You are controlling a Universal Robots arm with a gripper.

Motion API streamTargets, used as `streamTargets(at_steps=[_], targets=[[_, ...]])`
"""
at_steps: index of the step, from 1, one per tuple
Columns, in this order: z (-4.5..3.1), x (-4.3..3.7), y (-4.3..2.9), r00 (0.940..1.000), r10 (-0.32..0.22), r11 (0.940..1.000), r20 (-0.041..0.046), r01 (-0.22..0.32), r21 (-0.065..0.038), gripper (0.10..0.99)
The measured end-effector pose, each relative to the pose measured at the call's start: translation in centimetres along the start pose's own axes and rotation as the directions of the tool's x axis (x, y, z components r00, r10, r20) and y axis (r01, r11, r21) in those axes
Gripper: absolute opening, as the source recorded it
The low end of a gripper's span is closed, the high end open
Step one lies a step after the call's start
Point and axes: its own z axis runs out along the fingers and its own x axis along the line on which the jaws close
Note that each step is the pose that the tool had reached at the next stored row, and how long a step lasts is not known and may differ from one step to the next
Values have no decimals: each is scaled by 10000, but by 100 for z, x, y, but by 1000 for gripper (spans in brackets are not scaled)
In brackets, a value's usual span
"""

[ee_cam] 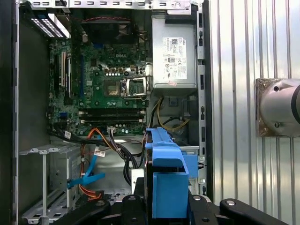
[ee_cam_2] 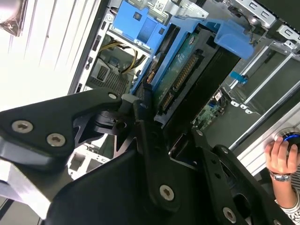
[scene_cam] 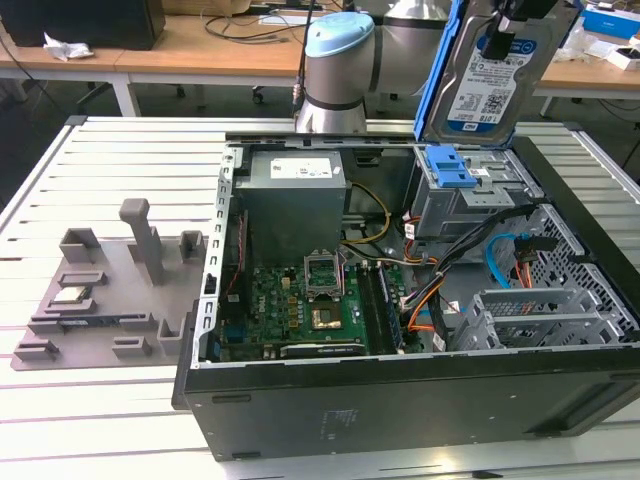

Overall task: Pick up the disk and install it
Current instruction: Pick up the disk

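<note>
One claw [ee_cam_2: 168, 121]: closed on the disk [scene_cam: 485, 85], a black finger on either side of its blue carrier frame (clearest in the second wrist view).
Disk pose: upright on edge, label facing the exterior camera, lifted above the case. I can see it touching nothing but the claw.
Directly below: grey drive cage [scene_cam: 470, 200] with a blue latch [scene_cam: 450, 165] on top, in the case's far corner toward the exterior view's right. The disk hangs just above it, apart.
Inside the case: cables [scene_cam: 478, 243] beside the cage, then the motherboard [scene_cam: 300, 300] and the power supply [scene_cam: 295, 190].
Outside the case: grey fixture tray [scene_cam: 100, 300] on the slatted table [scene_cam: 100, 160], toward the exterior view's left, well apart from the disk.
Person: a hand [ee_cam_2: 281, 154] at the edge of the second wrist view, well apart from the claw.
Progress: pick-up looks done, since the disk is off every surface and in the grasp. Install is not done: the disk is not yet in the cage.
</note>
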Motion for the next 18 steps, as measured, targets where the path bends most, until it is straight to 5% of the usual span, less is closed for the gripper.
streamTargets(at_steps=[18], targets=[[14, 126, 147, 10000, 0, 10000, 0, 0, 0, 361]])
